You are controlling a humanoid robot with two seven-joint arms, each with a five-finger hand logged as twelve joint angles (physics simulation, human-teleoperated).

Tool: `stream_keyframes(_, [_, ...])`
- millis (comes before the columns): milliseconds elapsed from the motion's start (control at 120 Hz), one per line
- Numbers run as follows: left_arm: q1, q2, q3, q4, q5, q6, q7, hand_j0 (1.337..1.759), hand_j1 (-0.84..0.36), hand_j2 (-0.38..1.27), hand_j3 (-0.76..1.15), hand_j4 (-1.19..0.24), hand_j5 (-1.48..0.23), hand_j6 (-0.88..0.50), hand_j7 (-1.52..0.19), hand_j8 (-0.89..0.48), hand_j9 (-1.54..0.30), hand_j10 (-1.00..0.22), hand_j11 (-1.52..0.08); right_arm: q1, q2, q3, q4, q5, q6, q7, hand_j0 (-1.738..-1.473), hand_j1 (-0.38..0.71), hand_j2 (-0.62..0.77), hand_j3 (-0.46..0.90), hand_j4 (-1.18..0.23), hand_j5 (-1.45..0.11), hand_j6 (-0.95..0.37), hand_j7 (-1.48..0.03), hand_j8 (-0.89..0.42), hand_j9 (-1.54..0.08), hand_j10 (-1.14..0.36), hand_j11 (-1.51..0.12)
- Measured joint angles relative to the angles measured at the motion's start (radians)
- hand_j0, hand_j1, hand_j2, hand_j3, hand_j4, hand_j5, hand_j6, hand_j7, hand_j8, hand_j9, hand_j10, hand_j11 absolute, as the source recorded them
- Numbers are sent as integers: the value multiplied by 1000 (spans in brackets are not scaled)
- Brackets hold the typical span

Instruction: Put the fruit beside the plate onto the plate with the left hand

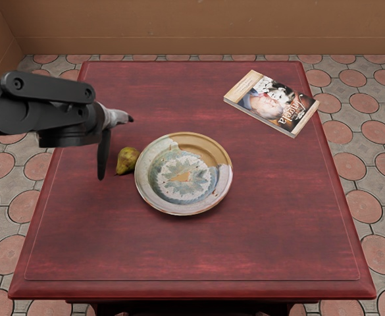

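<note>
One pear [127, 160] lies on the table [245, 224], just beside the left rim of the plate [210, 151]. Left hand [108, 124] hangs close to the pear, fingers spread, holding nothing.

pear [127, 160]: small, yellow-green with brownish patches. it lies on its side on the table [278, 217], just off the plate's left rim, level with the upper half of the plate. fat end is up and toward the plate, narrow end points down-left, away from it. can't tell whether it touches the rim or sits a hair apart. it's not on the plate.

plate [213, 157]: round shallow ceramic dish, lying flat and upright. tan/ochre glaze across the upper right part, pale grey-green and whitish over the rest. a blue-green star or leaf motif sits inside a ringed band at the centre. the rim looks whole.
</note>
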Motion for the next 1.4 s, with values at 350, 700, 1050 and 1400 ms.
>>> stream_keyframes(350, [3,-74,38,10,-19,68,69,1658,349,1,0,-1,0,-2,0,-1,0,-1,0,0,0,0,0,0,0,0,-1658,-314,-6,0,-30,-38,-30,-38,-30,-38,-29,-38])
stream_keyframes(700, [19,-110,38,38,-42,88,70,1658,253,17,0,-81,-104,-82,-104,-81,-104,-81,-104,0,0,0,0,0,0,0,-1658,-314,-6,0,-30,-38,-30,-38,-30,-38,-29,-38])
stream_keyframes(1050, [35,-135,38,37,-32,120,66,1658,94,44,0,-215,-278,-215,-277,-215,-277,-214,-277,0,0,0,0,0,0,0,-1658,-314,-6,0,-30,-38,-30,-38,-30,-38,-29,-38])
stream_keyframes(1400, [59,-153,35,30,-9,191,56,1658,60,49,0,-243,-314,-243,-314,-243,-314,-242,-314,0,0,0,0,0,0,0,-1658,-314,-6,0,-30,-38,-30,-38,-30,-38,-29,-38])
